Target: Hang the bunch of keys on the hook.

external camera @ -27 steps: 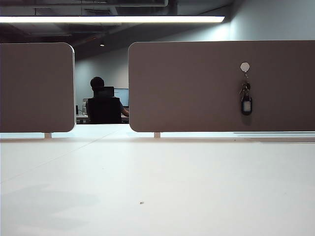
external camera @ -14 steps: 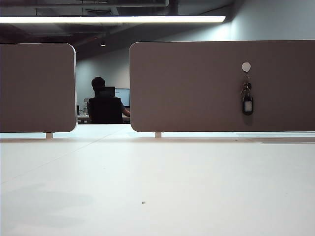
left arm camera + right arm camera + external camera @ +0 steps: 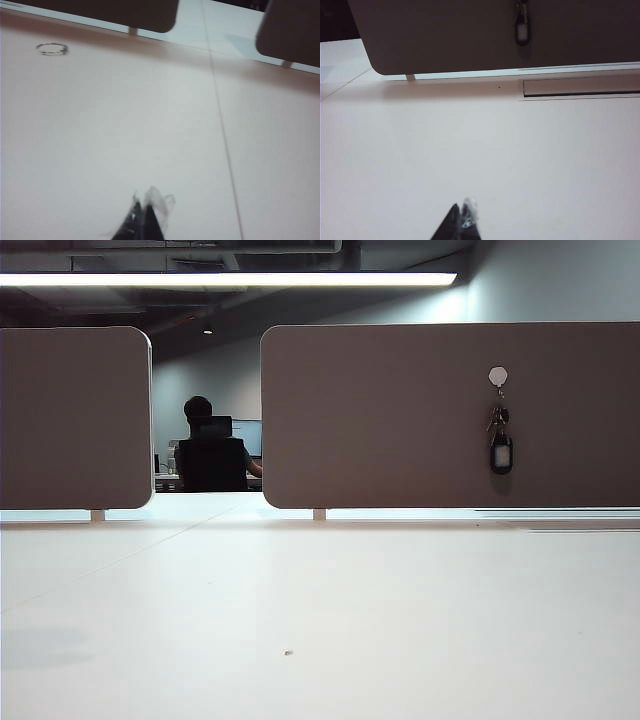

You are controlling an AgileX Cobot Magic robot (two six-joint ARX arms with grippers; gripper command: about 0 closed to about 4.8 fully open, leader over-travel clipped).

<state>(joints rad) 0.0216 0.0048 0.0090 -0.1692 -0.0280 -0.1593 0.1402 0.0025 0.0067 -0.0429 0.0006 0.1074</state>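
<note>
The left gripper (image 3: pixel 142 220) is nearly closed, with a small gap between its two tips. It sits low over the white table (image 3: pixel 320 610), and a small metal ring (image 3: pixel 52 48) lies on the table far out in front of it. The right gripper (image 3: pixel 462 220) is closed tight, with nothing in it. Far ahead of it, the bunch of keys (image 3: pixel 500 443) hangs on the hook (image 3: pixel 498 376) on the brown panel (image 3: pixel 400 420), with the black fob at the bottom. The fob has a pale face, but I cannot read any words on it.
</note>
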